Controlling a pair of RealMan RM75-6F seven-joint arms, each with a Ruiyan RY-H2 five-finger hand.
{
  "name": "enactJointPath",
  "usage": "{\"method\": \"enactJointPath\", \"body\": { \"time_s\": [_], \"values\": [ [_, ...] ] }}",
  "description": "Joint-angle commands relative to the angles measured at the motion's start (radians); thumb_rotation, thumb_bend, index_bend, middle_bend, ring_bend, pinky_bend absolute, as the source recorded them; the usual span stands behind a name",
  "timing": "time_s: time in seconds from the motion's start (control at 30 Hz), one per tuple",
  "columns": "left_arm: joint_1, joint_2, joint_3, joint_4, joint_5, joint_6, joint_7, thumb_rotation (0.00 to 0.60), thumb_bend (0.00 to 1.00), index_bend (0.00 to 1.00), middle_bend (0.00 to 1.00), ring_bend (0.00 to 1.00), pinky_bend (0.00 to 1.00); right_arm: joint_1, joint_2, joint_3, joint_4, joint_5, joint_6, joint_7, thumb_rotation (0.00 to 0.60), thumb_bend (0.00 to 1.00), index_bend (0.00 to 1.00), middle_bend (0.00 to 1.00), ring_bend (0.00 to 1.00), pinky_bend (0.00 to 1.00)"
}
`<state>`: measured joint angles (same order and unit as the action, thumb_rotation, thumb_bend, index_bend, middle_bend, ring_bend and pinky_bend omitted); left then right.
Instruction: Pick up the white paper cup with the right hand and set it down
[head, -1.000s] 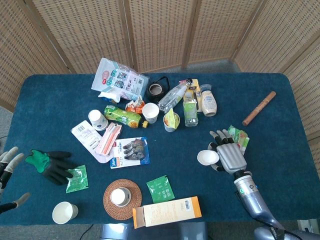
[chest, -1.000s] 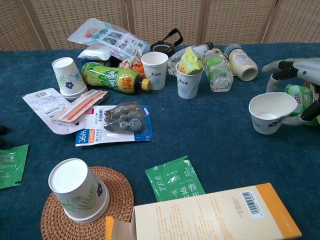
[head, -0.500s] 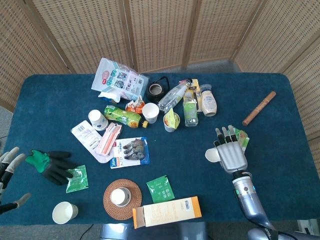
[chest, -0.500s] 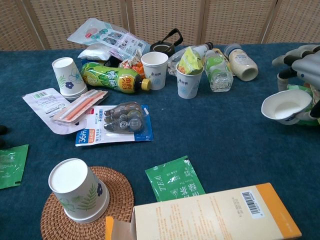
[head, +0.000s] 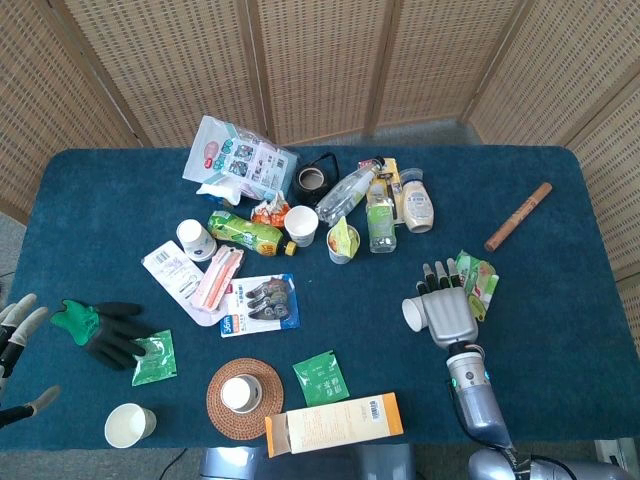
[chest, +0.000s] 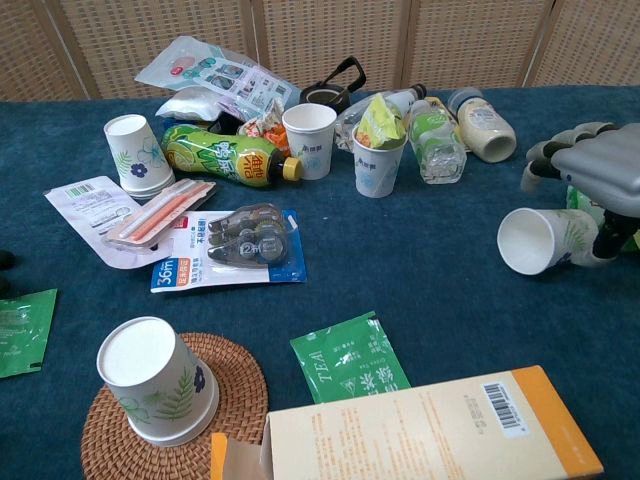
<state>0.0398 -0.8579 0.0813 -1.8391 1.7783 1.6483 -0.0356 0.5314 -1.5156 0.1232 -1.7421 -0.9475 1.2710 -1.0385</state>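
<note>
Upper centre of the chest view, a paper cup (chest: 378, 160) holds a yellow-green packet (chest: 379, 122); beside it an upright cup (chest: 310, 140) whose inside cannot be seen. At the right edge the white paper cup (chest: 545, 240), with faint leaf print, lies tipped, empty mouth facing left. The right hand (chest: 592, 190) is open beside it. The left hand's fingers (head: 18, 325) are spread at the head view's left edge

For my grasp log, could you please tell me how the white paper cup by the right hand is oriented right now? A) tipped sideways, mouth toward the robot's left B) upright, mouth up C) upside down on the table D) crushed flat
A: the chest view shows the white paper cup lying sideways by the right hand, its open mouth facing the robot's left.
</note>
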Motion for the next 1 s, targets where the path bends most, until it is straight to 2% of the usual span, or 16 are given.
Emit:
{"method": "enactJointPath", "body": {
  "time_s": [0.03,0.2,0.33,0.57,0.77,1.0],
  "values": [
    [0.0,0.0,0.0,0.0,0.0,0.0,0.0,0.6,0.22,0.0,0.0,0.0,0.0,0.002,0.019,-0.007,-0.023,0.002,-0.017,0.031,0.6,0.18,0.09,0.0,0.0,0.0],
    [0.001,-0.001,0.001,0.0,0.002,0.0,0.004,0.6,0.22,0.0,0.0,0.0,0.0,0.007,0.059,-0.015,-0.056,-0.01,-0.049,0.092,0.6,0.17,0.09,0.0,0.0,0.0],
    [0.001,-0.001,0.002,-0.001,0.002,0.0,0.004,0.6,0.22,0.0,0.0,0.0,0.0,0.019,0.107,-0.014,-0.048,-0.021,-0.122,0.184,0.6,0.17,0.14,0.0,0.0,0.0],
    [0.001,-0.002,0.001,-0.001,0.002,0.0,0.007,0.6,0.22,0.0,0.0,0.0,0.0,0.045,0.174,-0.007,0.041,-0.058,-0.288,0.416,0.6,0.17,0.2,0.0,0.0,0.0],
    [0.0,-0.005,0.002,-0.002,0.001,-0.005,0.013,0.6,0.22,0.0,0.0,0.0,0.0,0.054,0.185,-0.011,0.136,-0.135,-0.334,0.55,0.6,0.17,0.22,0.0,0.0,0.0],
    [-0.002,-0.008,0.001,-0.005,-0.001,-0.011,0.023,0.6,0.22,0.0,0.0,0.0,0.0,0.064,0.187,-0.025,0.211,-0.17,-0.368,0.617,0.6,0.17,0.24,0.0,0.0,0.0]
  ]
}}
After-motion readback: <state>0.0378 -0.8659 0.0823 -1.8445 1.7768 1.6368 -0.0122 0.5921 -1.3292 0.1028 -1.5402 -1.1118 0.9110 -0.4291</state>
